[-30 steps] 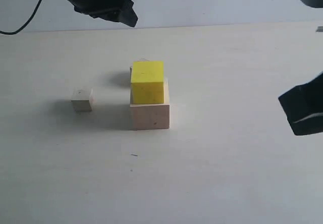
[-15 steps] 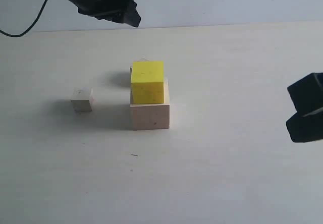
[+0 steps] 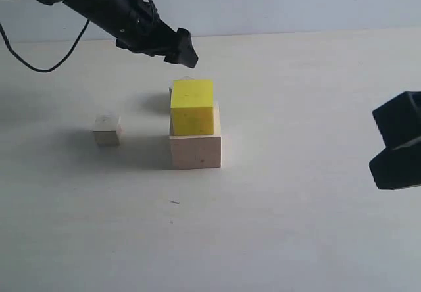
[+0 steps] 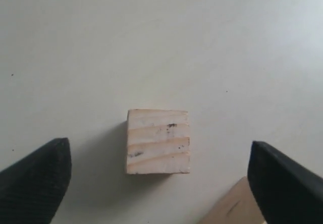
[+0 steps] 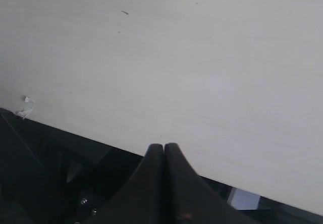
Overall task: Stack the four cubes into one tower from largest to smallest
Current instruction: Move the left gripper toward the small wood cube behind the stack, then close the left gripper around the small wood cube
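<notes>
The bright yellow cube (image 3: 192,106) sits on the largest pale wood cube (image 3: 196,148), forming a two-cube tower mid-table. One small greyish wooden cube (image 3: 106,129) stands alone to the left. Another small wooden cube (image 4: 158,141) lies just behind the tower, only a sliver (image 3: 183,79) showing in the exterior view. My left gripper (image 3: 182,49) (image 4: 157,148) hovers over it, open, fingers wide to either side and not touching. A corner of the base cube (image 4: 229,209) shows beside one finger. My right gripper (image 3: 396,142) (image 5: 164,151) is shut and empty at the far right.
In the right wrist view the table's edge (image 5: 101,141) runs under the shut fingers, with dark frame below it. A small dark mark (image 3: 173,202) lies on the table in front of the tower.
My left arm has swung down and to the right, ending over the small cube behind the tower. The right gripper shifted slightly at the right edge. The cubes have not moved.
</notes>
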### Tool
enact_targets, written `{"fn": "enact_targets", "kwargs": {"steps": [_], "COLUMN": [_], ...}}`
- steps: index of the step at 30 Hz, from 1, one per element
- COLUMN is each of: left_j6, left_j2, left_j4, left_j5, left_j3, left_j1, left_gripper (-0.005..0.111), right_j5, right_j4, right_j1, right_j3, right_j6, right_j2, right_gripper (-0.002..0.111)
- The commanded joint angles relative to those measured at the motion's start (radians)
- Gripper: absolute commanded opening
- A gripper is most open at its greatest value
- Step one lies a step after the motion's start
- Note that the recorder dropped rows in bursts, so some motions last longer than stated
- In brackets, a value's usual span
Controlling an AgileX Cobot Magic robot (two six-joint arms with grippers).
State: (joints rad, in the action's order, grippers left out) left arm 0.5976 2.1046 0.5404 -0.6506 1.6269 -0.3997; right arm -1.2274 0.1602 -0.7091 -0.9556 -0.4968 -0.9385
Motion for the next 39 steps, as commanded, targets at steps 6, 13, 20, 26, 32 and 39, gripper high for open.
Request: {"fn": "enact_targets", "kwargs": {"steps": [6,13,20,26,32,39], "left_j6": [0.029,0.029,0.029,0.03,0.03,0.03], "left_j2": [0.072,0.116,0.142,0.144,0.168,0.195], "left_j4": [0.018,0.018,0.018,0.018,0.023,0.03], "left_j5": [0.03,0.03,0.03,0.041,0.043,0.052], "left_j3": [0.054,0.085,0.085,0.085,0.085,0.085], "left_j1": [-0.023,-0.023,-0.023,-0.023,-0.023,-0.023], "left_gripper": [0.09,0.09,0.09,0.09,0.09,0.09], "right_j5": [0.006,0.006,0.006,0.006,0.006,0.006], "right_j4": [0.02,0.02,0.022,0.022,0.022,0.022], "right_j1": [0.0,0.0,0.0,0.0,0.0,0.0], "right_j3": [0.005,0.005,0.005,0.005,0.005,0.005], "right_j6": [-0.002,-0.002,-0.002,-0.002,-0.002,-0.002], "right_j2": [0.006,0.006,0.006,0.006,0.006,0.006], "right_gripper": [0.0,0.0,0.0,0.0,0.0,0.0]}}
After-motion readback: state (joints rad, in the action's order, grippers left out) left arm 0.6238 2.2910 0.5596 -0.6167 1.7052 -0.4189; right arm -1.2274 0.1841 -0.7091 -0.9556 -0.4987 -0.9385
